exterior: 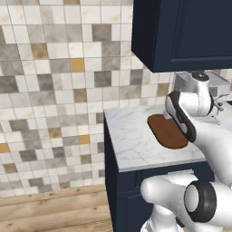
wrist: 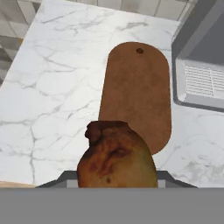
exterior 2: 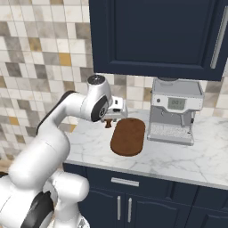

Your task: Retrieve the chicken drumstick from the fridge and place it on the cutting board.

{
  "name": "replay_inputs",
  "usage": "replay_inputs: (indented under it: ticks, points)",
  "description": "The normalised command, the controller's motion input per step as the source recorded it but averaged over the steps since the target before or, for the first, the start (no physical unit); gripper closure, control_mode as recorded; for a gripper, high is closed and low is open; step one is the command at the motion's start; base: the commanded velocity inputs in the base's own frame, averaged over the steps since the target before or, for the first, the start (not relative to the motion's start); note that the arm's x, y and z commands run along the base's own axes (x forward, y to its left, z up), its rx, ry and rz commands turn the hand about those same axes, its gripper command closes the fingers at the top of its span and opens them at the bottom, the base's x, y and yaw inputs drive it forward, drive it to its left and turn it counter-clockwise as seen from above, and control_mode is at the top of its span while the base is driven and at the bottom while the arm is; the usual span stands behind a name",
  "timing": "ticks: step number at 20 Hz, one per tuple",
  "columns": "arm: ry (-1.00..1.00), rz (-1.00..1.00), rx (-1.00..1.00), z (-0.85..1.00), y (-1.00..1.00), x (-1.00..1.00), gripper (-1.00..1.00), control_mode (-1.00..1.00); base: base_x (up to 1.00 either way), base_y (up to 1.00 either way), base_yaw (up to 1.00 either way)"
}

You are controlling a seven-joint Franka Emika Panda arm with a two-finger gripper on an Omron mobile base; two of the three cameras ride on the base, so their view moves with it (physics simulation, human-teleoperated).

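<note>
The end effector (exterior 2: 108,123) is clamped on the chicken drumstick (wrist: 117,159), hanging above the marble table (exterior 2: 178,158) just beside one rounded end of the cutting board (exterior 2: 128,136). To place it well, carry it over the board's middle, clear of the coffee machine (exterior 2: 173,111), lower until it touches, then release.

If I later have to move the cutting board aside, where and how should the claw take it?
Probably by a rounded end or a long edge, pinching its thin thickness from the side: the cutting board lies flat on the marble counter, too broad to span from above. The left long edge looks freest; the coffee machine crowds the right. The claw now holds the chicken drumstick.
</note>
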Motion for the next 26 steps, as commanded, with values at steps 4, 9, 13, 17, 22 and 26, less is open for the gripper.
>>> replay_inputs:
  ticks: [4, 9, 13, 17, 22, 26]
  points:
    - [0.09, 0.01, -0.07, -0.73, 0.0, 0.46, 1.0, -1.0, 0.0, 0.0, 0.0]
    - [0.0, 0.07, -0.03, -0.76, -0.03, 0.13, 1.0, -1.0, 0.0, 0.0, 0.0]
    - [-0.03, 0.04, -0.07, -0.45, -0.12, 0.3, 1.0, -1.0, 0.0, 0.0, 0.0]
    - [-0.07, 0.03, -0.03, -0.31, -0.23, 0.44, 1.0, -1.0, 0.0, 0.0, 0.0]
    - [-0.02, 0.04, -0.05, -0.4, -0.17, 0.47, 1.0, -1.0, 0.0, 0.0, 0.0]
    - [-0.03, 0.04, -0.01, -0.32, -0.14, 0.49, 1.0, -1.0, 0.0, 0.0, 0.0]
